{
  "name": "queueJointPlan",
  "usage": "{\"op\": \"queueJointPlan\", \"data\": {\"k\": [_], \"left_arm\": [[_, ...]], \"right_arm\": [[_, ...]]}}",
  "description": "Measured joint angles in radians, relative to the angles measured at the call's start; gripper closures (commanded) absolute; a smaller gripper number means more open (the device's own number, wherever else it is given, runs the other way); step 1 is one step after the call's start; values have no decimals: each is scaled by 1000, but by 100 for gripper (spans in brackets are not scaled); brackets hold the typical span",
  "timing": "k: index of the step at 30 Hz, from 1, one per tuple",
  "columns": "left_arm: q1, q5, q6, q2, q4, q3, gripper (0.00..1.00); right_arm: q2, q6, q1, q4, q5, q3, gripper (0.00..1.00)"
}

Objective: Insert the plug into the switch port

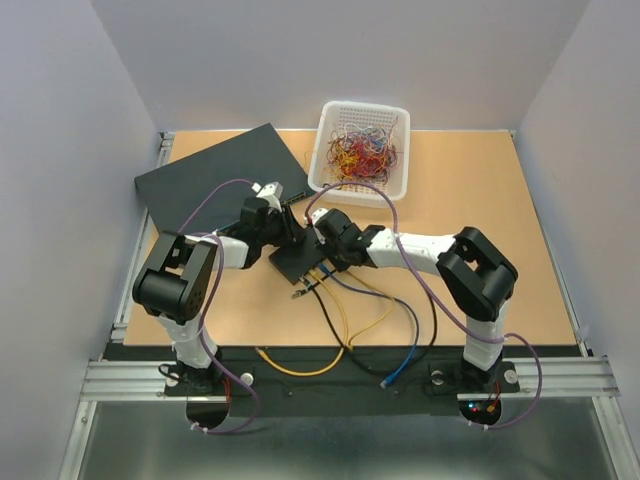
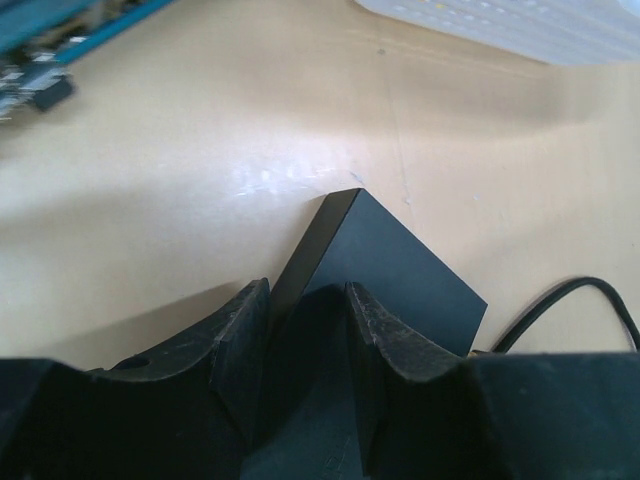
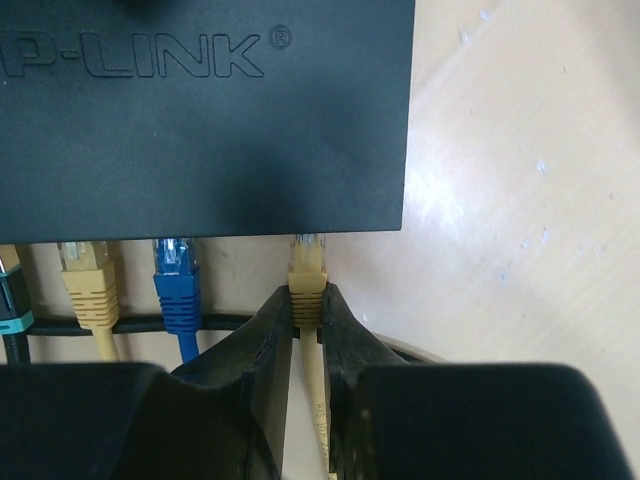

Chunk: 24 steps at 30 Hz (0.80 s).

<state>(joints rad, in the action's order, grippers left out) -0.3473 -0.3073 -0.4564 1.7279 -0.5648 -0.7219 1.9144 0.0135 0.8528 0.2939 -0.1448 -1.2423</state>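
My left jaws clamp the switch (image 2: 400,270), my right jaws pinch the yellow plug (image 3: 307,280) at the end port's mouth; next, I judge, a straight push home.

Overhead camera, behind the arm bases (image 1: 190,375), looks down on the whole tan wooden tabletop (image 1: 480,200), small flat black rectangular switch box (image 1: 298,262) dead centre. Left wrist camera, very close, box corner at 6 o'clock. Right wrist camera, equally tight, box filling 12 o'clock. All three share that box.
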Motion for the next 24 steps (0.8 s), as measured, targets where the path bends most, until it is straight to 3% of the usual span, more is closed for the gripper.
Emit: {"op": "queueJointPlan", "data": {"k": [17,24], "left_arm": [[-100,0,38,11,-12,-11,54],[-163,48,80,11,-16,-11,53]], "right_arm": [[-92,-84,0,-48,-79,137,99],[-146,-172,-3,-72,-43,195,99]]}}
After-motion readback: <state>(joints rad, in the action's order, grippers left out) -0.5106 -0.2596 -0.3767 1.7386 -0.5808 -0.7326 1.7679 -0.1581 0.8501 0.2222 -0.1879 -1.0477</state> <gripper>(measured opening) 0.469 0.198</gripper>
